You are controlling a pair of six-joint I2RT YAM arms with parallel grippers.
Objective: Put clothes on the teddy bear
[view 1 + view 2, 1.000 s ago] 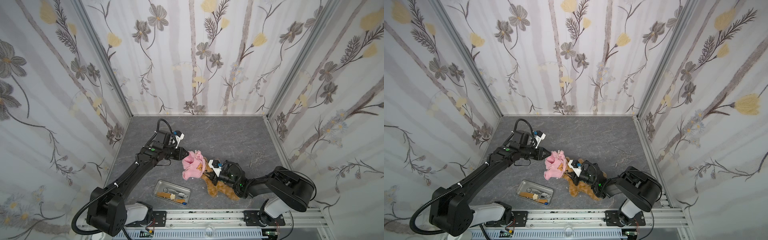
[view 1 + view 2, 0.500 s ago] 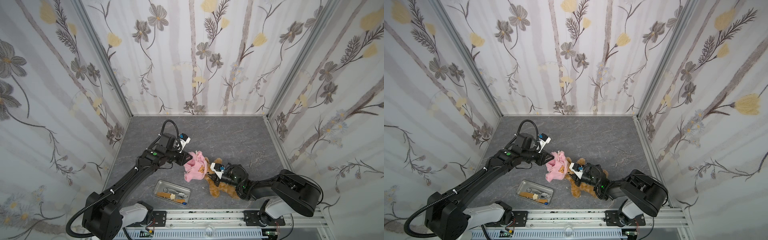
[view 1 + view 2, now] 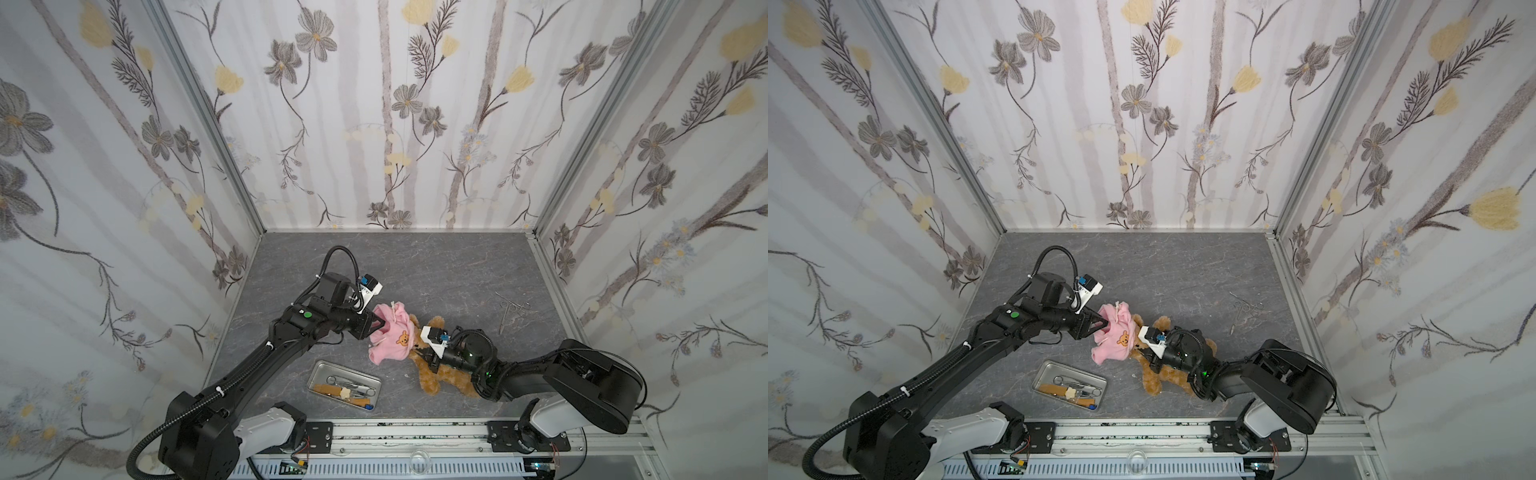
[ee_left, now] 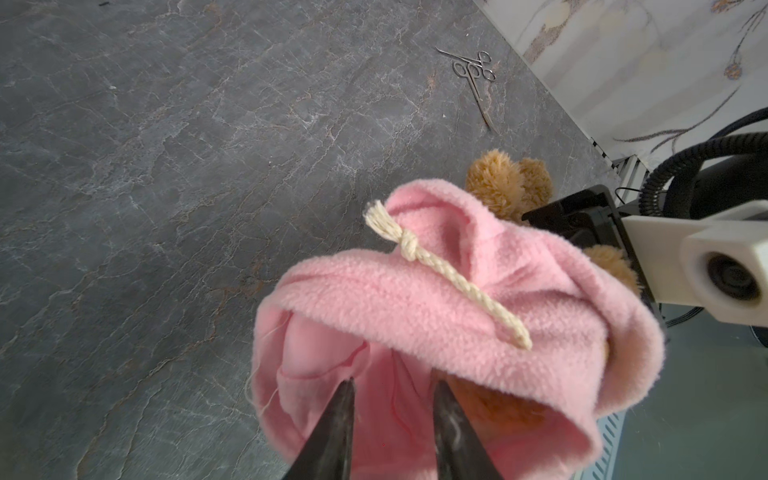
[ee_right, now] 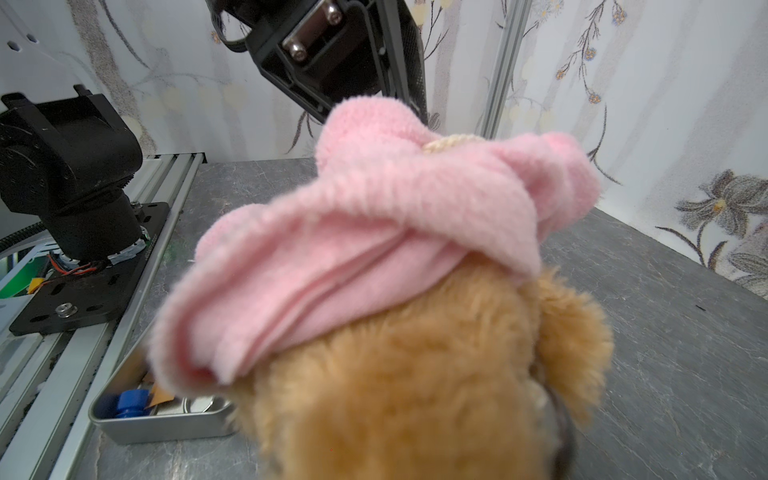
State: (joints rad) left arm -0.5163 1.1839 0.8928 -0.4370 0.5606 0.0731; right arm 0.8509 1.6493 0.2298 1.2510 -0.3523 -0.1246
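Fleece is what your left gripper (image 4: 392, 384) has its tips in. The small pink fleece hooded shirt with a bear-face print (image 3: 390, 349) sits bunched against the head of the small shaggy golden-brown plush teddy bear (image 3: 430, 376). The two dark fingers (image 4: 343, 419) reach into the garment's open mouth, under its folded edge. They stand parted, with pink lining behind the gap and nothing visibly pinched between them, so take that hand as released inside the cloth. A knotted cream cord (image 4: 449, 274) lies over the fold just beyond the fingertips.

Your right gripper (image 3: 430, 355) is clenched on the bear. In the right wrist view, fur fills the space between the fingers and one dark finger presses into its side, while the other is buried. The bear is held above the grey stone-patterned tabletop (image 3: 415, 266), with its legs back beneath that wrist and its head ahead of the fingertips, against the shirt.

By my reading you are early in the job. The shirt only caps the head, one ear shows outside it, no arm is in a sleeve, and the belly and legs are bare. What remains is to draw the opening over the head and down the body, then feed the arms through. The shallow metal tray of small tools (image 3: 311, 384) and the thin steel scissors (image 3: 509, 311) lie well apart from both sets of fingers.
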